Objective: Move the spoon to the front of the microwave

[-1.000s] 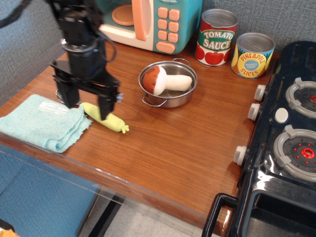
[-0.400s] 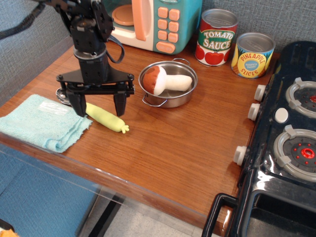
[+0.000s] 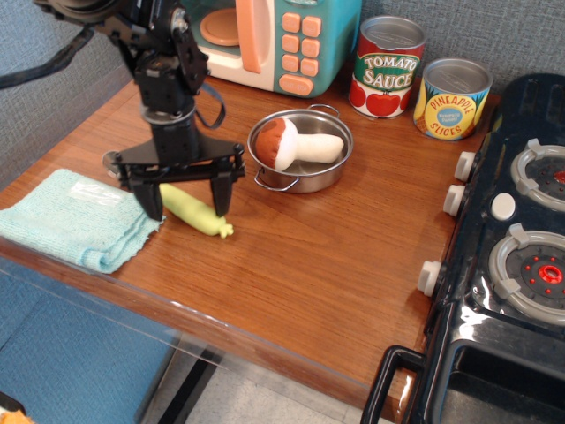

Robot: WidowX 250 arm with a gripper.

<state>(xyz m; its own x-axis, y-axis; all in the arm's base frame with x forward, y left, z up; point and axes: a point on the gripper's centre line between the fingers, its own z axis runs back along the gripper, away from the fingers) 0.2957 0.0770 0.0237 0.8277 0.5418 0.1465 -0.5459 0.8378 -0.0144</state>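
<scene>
The spoon (image 3: 198,215) lies on the wooden table near the front left, its yellow-green handle pointing front-right. Its silver bowl (image 3: 112,162) peeks out behind the gripper, next to the cloth. My gripper (image 3: 187,205) is open, with one black finger (image 3: 151,201) left of the handle and the other (image 3: 222,196) right of it. The fingertips are low, close to the table, and the handle lies between them, not clamped. The microwave (image 3: 274,40) stands at the back of the table, cream front and teal panel with peach-orange buttons, behind the arm.
A steel pot (image 3: 328,168) holding a toy mushroom (image 3: 300,146) sits right of the gripper. A folded teal cloth (image 3: 75,216) lies at the front left. A tomato sauce can (image 3: 386,69) and a pineapple can (image 3: 451,99) stand at the back. A black toy stove (image 3: 512,247) fills the right.
The gripper has turned, so its fingers now straddle the spoon handle, and it has shifted slightly right. The spoon has moved slightly.
</scene>
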